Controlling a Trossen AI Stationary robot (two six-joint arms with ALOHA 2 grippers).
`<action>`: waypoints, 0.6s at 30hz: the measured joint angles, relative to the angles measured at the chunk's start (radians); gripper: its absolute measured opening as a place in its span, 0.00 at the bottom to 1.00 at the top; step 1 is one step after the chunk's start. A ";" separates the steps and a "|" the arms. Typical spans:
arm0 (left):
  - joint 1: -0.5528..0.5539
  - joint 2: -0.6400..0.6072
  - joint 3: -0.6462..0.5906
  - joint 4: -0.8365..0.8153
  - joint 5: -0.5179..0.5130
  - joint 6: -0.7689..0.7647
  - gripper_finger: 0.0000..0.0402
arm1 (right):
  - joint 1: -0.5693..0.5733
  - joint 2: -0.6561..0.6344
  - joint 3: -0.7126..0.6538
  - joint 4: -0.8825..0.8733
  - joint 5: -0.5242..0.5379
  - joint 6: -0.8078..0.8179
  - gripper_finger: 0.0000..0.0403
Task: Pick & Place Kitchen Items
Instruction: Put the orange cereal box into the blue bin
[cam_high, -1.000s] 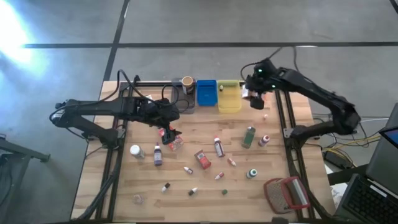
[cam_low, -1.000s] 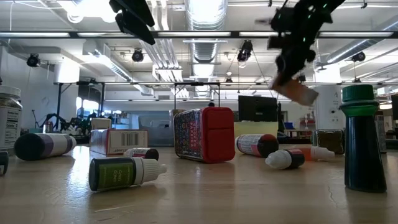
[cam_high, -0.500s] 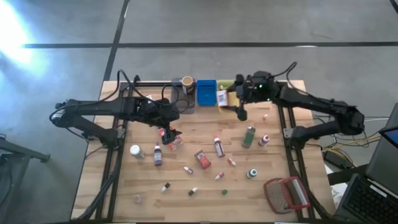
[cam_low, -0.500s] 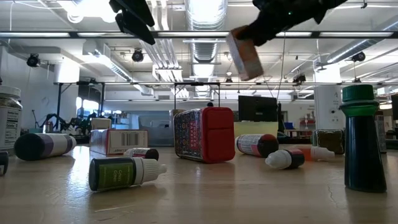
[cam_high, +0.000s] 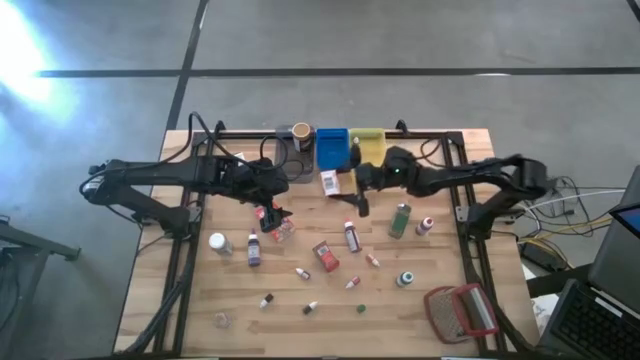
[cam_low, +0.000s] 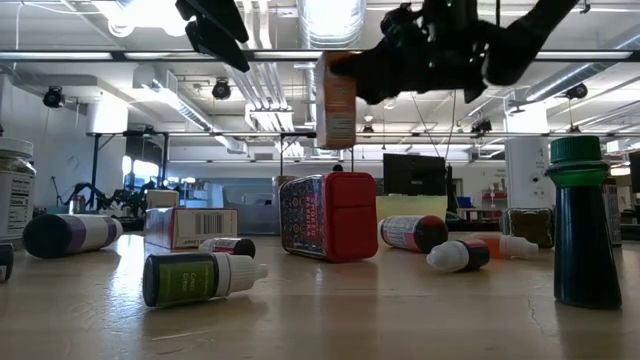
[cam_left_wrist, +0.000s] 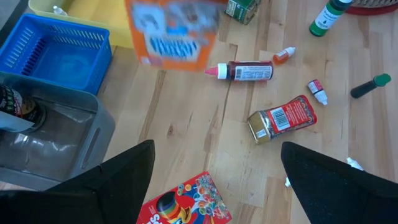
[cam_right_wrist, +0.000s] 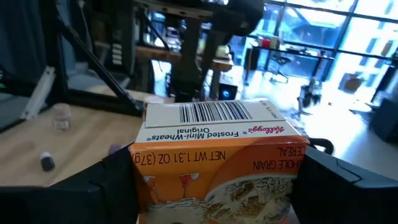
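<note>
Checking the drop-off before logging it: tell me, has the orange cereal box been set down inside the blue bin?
No. The orange cereal box is gripped between the right gripper's fingers, up in the air beside the blue bin, not inside it.

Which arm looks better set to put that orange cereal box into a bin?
The right. Its gripper already holds the orange cereal box in the air, close beside the blue bin. The left gripper hangs open and empty over the red packet, farther from the bins.
</note>
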 joint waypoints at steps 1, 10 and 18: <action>0.000 0.000 0.000 0.000 0.000 0.000 0.88 | 0.001 0.027 0.000 0.035 -0.005 0.013 0.77; 0.000 0.000 0.000 0.000 0.000 0.000 0.88 | 0.007 0.244 0.062 0.238 -0.058 0.113 0.80; 0.000 0.000 0.000 0.000 0.000 0.000 0.88 | 0.010 0.376 0.137 0.252 -0.075 0.145 0.74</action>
